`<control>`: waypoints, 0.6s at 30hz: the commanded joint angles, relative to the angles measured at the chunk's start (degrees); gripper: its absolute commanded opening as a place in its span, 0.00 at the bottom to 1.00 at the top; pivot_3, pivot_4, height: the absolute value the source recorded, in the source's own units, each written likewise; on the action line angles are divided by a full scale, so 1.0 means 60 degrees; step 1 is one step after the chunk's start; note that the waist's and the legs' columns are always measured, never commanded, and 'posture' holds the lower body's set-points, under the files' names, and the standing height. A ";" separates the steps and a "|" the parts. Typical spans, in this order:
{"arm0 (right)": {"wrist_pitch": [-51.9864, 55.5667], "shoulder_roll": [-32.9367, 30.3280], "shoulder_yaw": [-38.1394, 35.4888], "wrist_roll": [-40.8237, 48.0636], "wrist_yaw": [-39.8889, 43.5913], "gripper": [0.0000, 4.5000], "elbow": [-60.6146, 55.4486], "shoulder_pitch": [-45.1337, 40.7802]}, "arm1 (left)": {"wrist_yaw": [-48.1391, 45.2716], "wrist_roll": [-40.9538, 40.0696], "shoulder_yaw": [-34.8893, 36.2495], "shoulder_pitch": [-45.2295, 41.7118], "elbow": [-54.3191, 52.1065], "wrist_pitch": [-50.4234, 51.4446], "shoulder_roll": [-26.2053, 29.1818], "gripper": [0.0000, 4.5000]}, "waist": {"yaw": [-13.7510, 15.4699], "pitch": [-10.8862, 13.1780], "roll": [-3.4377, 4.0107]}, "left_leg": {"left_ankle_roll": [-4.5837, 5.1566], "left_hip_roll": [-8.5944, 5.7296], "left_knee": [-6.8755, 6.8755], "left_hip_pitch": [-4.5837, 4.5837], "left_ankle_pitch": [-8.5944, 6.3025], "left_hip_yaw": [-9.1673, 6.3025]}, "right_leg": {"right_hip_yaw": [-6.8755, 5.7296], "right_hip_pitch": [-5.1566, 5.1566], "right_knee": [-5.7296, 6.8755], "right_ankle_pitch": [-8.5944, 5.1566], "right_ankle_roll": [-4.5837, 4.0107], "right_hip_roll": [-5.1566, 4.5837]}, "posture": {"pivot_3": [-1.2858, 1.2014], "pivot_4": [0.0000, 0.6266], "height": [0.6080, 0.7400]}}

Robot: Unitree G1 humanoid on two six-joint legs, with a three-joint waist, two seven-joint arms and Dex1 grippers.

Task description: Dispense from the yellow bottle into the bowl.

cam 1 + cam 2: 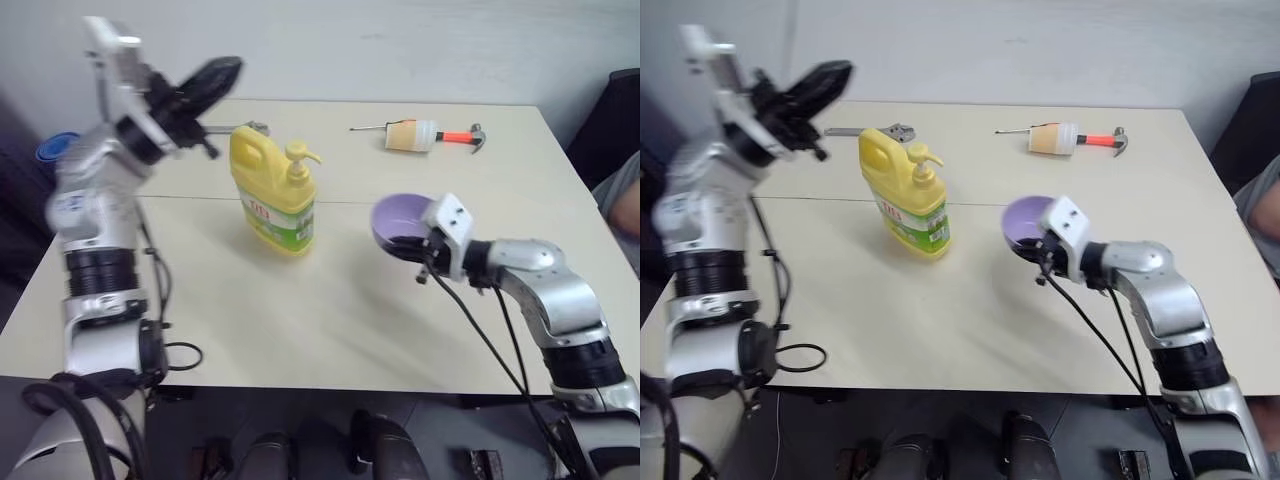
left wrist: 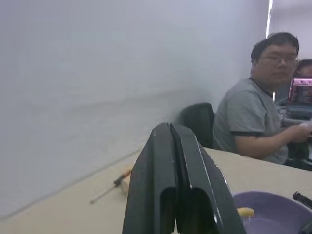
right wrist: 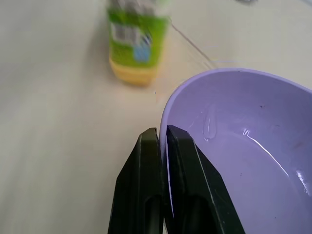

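Note:
The yellow bottle (image 1: pixel 272 195) stands upright in the middle of the table, pump nozzle on top, green-and-red label facing me. To its right is the lavender bowl (image 1: pixel 400 220), tilted, with my right gripper (image 1: pixel 402 244) shut on its near rim. In the right wrist view the two fingers (image 3: pixel 146 165) pinch the bowl's rim (image 3: pixel 204 83), and the bottle (image 3: pixel 138 44) stands beyond. The bowl is lifted off the table. My left gripper (image 1: pixel 226 70) is raised above and to the left of the bottle, shut, holding nothing.
A cream cylinder with a white cap (image 1: pixel 412 134) and an orange-handled hammer (image 1: pixel 462 136) lie at the back of the table (image 1: pixel 300 320). A wrench (image 1: pixel 252 127) lies behind the bottle. A person (image 2: pixel 253 122) sits at the table's right side.

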 commanded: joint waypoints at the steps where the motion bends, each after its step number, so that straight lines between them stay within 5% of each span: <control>1: -0.1847 -0.0252 -0.0698 -0.0250 0.0129 0.00 0.0767 0.0710 | -0.0725 0.0017 0.0361 0.1790 -0.0625 -0.0362 0.0654 0.01 | -0.0015 0.0001 0.0000 | 0.0000 0.0001 -0.0001 0.0006 0.0000 0.0003 | 0.0002 0.0002 0.0000 0.0000 0.0000 0.0002 | 0.52 0.24 1.00; 4: -0.4222 -0.0092 -0.1165 -0.0478 0.0129 0.00 0.2285 0.1393 | -0.0986 0.0549 0.0628 0.4167 -0.0830 -0.1238 0.1080 0.01 | -0.0001 0.0011 -0.0016 | 0.0000 0.0012 0.0016 0.0030 0.0001 0.0046 | 0.0021 0.0017 0.0024 0.0004 -0.0007 0.0005 | 0.52 0.24 1.00; 10: -0.5783 0.0349 -0.1534 -0.0232 0.0353 0.00 0.4357 0.1710 | -0.0831 0.0947 0.0562 0.7310 -0.1567 -0.2267 0.0672 0.01 | 0.0042 0.0018 -0.0028 | 0.0005 0.0029 0.0023 0.0057 0.0006 0.0065 | 0.0069 0.0027 0.0032 0.0020 -0.0027 0.0001 | 0.52 0.24 1.00; 12: -0.6149 0.0477 -0.1615 -0.0168 0.0487 0.00 0.4883 0.1716 | -0.0668 0.0841 0.0443 0.7963 -0.2031 -0.2120 0.0440 0.09 | 0.0058 0.0018 -0.0027 | 0.0005 0.0028 0.0024 0.0055 0.0006 0.0055 | 0.0091 0.0027 0.0032 0.0021 -0.0028 -0.0007 | 0.52 0.24 1.00; 18: -0.7465 0.0562 -0.2126 0.0277 0.1090 0.42 0.5551 0.1791 | -0.0372 0.0754 0.0229 0.9107 -0.3109 -0.1756 0.0171 0.47 | 0.0031 0.0017 -0.0026 | 0.0005 0.0029 0.0019 0.0066 0.0005 0.0057 | 0.0156 0.0031 0.0034 0.0024 -0.0033 -0.0010 | 0.52 0.24 1.00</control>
